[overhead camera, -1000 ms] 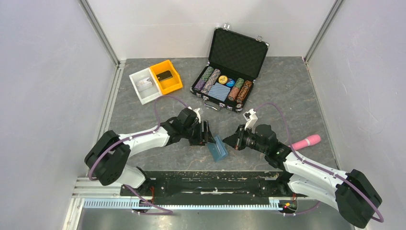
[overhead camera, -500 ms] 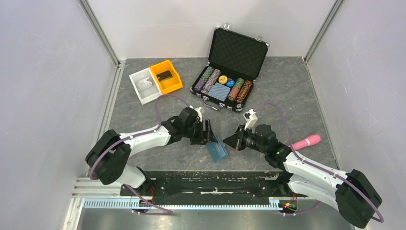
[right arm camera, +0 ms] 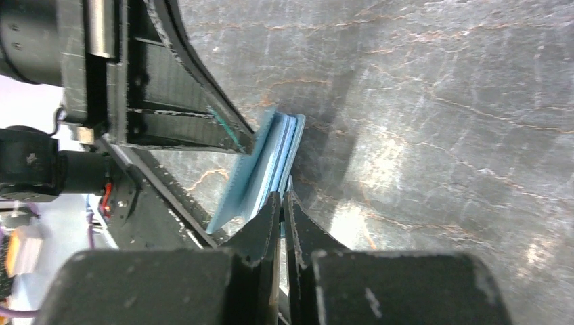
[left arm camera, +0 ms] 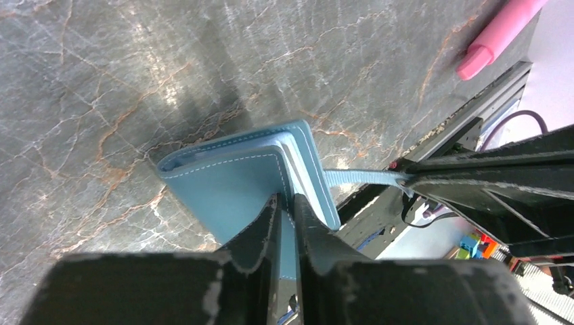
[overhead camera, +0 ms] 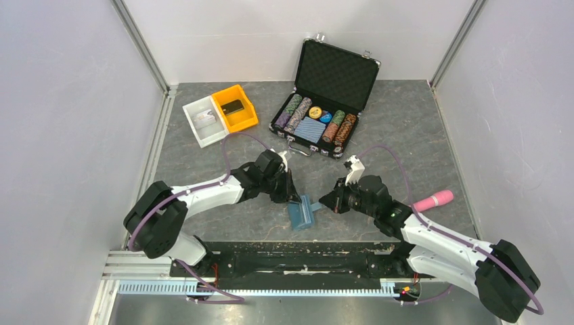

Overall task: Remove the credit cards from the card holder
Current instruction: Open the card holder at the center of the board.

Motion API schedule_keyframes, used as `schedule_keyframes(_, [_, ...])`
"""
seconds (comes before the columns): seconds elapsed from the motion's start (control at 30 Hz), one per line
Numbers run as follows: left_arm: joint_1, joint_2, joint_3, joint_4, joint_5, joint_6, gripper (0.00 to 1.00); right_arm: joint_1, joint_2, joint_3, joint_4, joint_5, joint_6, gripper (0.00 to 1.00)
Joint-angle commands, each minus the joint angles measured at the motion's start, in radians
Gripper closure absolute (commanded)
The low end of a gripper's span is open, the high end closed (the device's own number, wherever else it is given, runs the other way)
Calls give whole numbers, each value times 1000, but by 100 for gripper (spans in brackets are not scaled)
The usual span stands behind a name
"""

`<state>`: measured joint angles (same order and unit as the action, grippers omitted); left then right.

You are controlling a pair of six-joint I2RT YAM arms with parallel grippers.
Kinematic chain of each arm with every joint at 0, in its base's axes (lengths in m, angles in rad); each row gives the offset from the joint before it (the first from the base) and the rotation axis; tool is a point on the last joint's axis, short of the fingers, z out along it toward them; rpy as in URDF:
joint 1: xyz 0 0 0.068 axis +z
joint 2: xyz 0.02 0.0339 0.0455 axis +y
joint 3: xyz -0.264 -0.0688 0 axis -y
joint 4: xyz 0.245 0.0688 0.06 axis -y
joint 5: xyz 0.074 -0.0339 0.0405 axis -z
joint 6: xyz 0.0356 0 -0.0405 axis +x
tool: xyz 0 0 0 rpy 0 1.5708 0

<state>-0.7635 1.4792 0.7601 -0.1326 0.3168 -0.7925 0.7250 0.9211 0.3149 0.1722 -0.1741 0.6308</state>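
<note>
The light-blue card holder (overhead camera: 300, 214) hangs just above the table's near middle, held between both arms. My left gripper (overhead camera: 295, 198) is shut on one of its panels; in the left wrist view the fingertips (left arm camera: 277, 203) pinch that panel of the card holder (left arm camera: 227, 179). My right gripper (overhead camera: 324, 203) is shut on the card holder's closure strap, seen in the left wrist view as a blue strip (left arm camera: 365, 177). In the right wrist view the jaws pinch the card holder (right arm camera: 265, 169) from below. The credit cards are hidden inside it.
An open black poker-chip case (overhead camera: 338, 71) stands at the back middle. A yellow bin (overhead camera: 245, 119) and a white bin (overhead camera: 196, 128) sit at the back left. A pink marker (overhead camera: 433, 200) lies to the right. A black rail (overhead camera: 304, 261) runs along the near edge.
My left gripper has gone from open to shut on a panel of the card holder. The card holder has dropped a little and swung left. The right gripper keeps its hold.
</note>
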Motion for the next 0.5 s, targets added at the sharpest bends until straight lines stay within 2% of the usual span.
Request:
schedule_keyframes(0.0, [-5,6,42,-61,15,54,91,-5,-6,67,-67,101,-92,94])
schedule_keyframes(0.07, [-5,-10,36,-48,31,56,98,-19,1,74,-97,113,-116,89])
schedule_keyframes(0.27, [-5,-66,21,-12,45,59,98,-42,0,163,-233,139,-168,66])
schedule_keyframes(0.37, [-5,-78,19,-5,46,59,98,-43,-20,192,-247,119,-174,62])
schedule_keyframes(0.47, [-5,-82,11,14,50,49,98,-43,-11,184,-183,22,-146,63])
